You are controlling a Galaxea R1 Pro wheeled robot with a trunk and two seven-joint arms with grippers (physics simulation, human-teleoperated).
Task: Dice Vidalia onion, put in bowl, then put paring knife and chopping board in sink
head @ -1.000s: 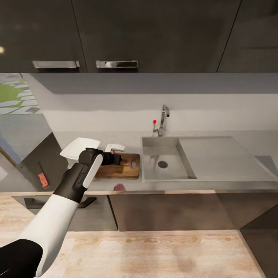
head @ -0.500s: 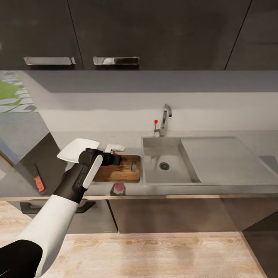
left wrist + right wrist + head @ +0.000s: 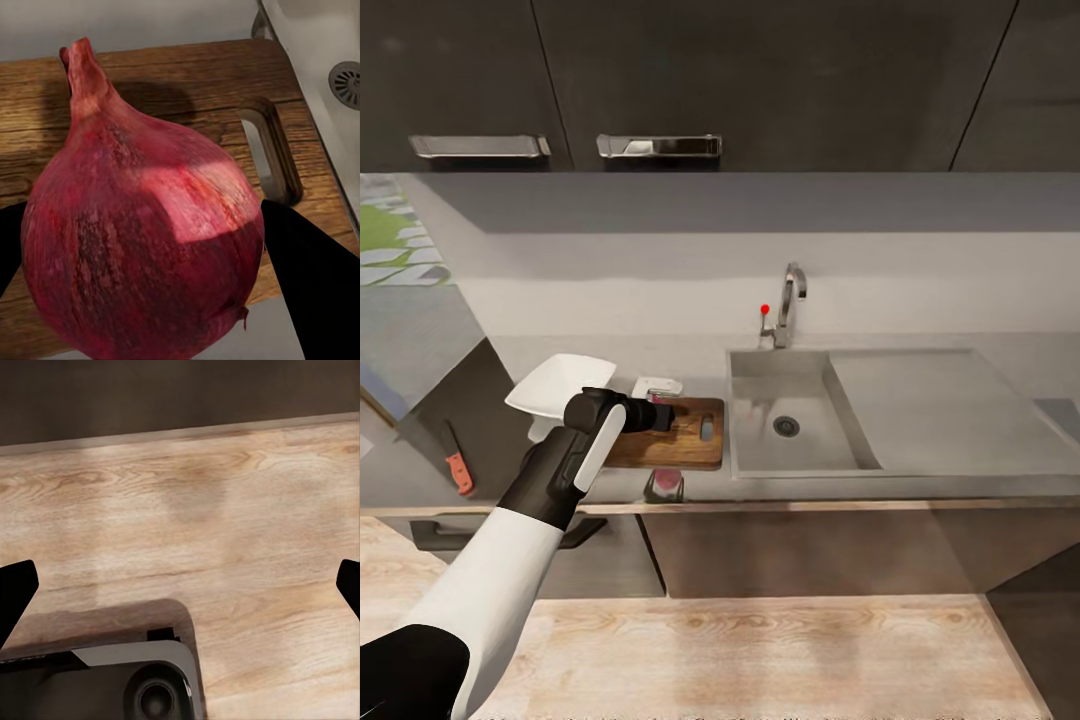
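My left gripper [image 3: 660, 413] is shut on the Vidalia onion [image 3: 142, 225], which shows a dark red skin and a stem tip. It hangs just above the wooden chopping board [image 3: 685, 440], whose handle slot [image 3: 274, 154] lies beside it. The white bowl [image 3: 557, 385] stands on the countertop [image 3: 920, 488] left of the board, partly behind my forearm. The paring knife [image 3: 455, 462], red-handled, lies far left on the countertop's side leg. The grey sink [image 3: 790, 425] is right of the board. My right gripper [image 3: 180, 585] is open over the wooden floor.
A chrome tap [image 3: 788, 305] with a red knob stands behind the sink, and a drainboard [image 3: 940, 400] stretches to its right. A small white part of my left gripper shows near the board. Dark wall cabinets [image 3: 660, 80] hang above. My robot base [image 3: 112, 682] is below the right gripper.
The whole picture has shifted slightly, so the camera moved. My left gripper still holds the onion over the board.
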